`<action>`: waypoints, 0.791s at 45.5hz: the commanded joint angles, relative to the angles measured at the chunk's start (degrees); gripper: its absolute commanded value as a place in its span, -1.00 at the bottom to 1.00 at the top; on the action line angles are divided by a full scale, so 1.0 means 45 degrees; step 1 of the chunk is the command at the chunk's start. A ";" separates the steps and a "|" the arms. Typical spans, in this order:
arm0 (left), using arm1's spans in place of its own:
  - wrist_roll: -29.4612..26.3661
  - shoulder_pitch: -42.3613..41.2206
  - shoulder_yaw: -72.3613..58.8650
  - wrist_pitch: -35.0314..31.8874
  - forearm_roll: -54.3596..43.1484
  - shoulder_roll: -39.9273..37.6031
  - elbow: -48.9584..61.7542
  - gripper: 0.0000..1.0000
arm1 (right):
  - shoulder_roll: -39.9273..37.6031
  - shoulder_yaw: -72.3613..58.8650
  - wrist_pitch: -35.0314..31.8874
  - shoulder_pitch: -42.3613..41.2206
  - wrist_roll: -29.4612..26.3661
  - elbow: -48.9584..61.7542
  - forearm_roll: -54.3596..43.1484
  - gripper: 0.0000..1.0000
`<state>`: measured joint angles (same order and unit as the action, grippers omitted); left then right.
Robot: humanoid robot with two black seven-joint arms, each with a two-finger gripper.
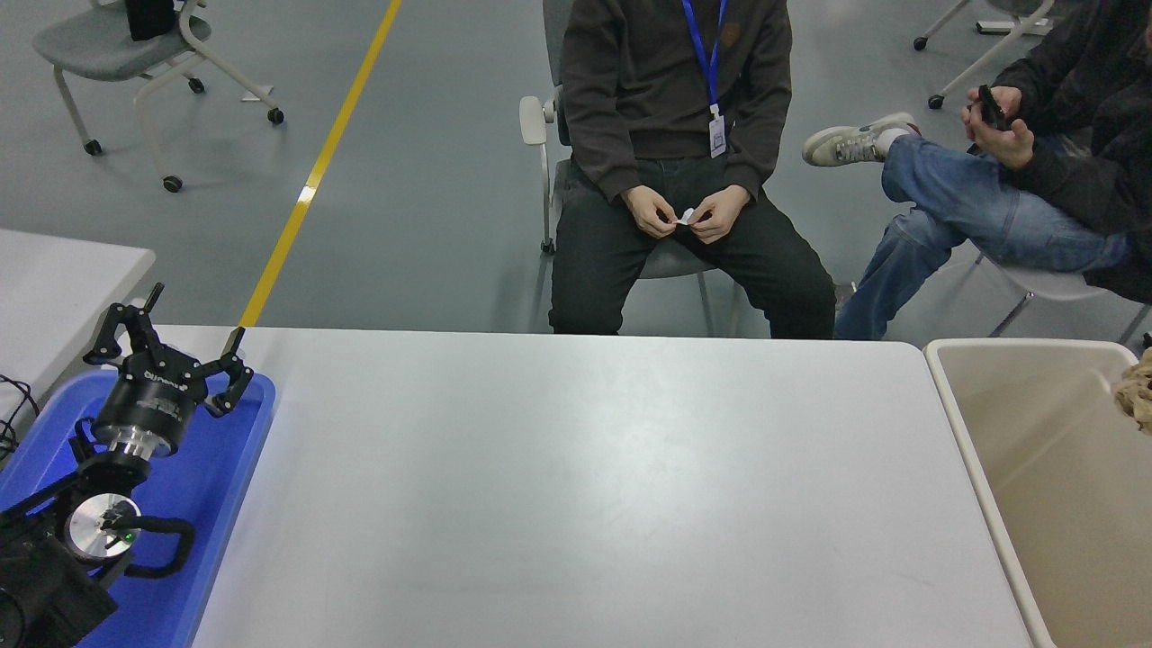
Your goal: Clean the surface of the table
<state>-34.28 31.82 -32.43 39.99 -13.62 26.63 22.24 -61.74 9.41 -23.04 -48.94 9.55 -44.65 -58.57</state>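
Observation:
The table surface (576, 486) is a wide matte white-grey top filling the middle of the head view, with nothing lying on it. A crumpled tan wad (1136, 401) shows at the right edge, above the beige bin (967, 450); what holds it is cut off by the frame. My right gripper is out of view. My left gripper (171, 346) stands open over the blue tray (216, 486) at the lower left, holding nothing.
The beige bin stands against the table's right end. A smaller white table (54, 279) shows at the left. One person (675, 90) sits just beyond the far edge, fiddling with a small white scrap; another person (1017, 180) sits at the upper right.

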 commanded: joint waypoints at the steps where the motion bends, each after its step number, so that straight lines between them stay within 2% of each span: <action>1: 0.0000 0.0000 0.0000 0.0000 0.0000 0.0000 0.0000 1.00 | 0.1708 -0.0275 0.0549 0.0582 0.0670 0.2714 0.0048 -1.00; 26: 0.0000 0.0000 0.0000 0.0000 0.0000 0.0000 0.0000 1.00 | 0.5789 -0.0314 0.1720 0.1597 0.1354 0.8105 0.0126 -1.00; 36: 0.0000 0.0000 0.0000 0.0000 0.0000 0.0000 0.0000 1.00 | 0.7177 -0.1992 0.3985 0.1988 0.1354 0.9259 0.0534 -1.00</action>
<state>-34.28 31.82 -32.43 39.99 -13.62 26.63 22.24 -36.35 6.14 -13.38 -41.79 15.28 -9.61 -57.94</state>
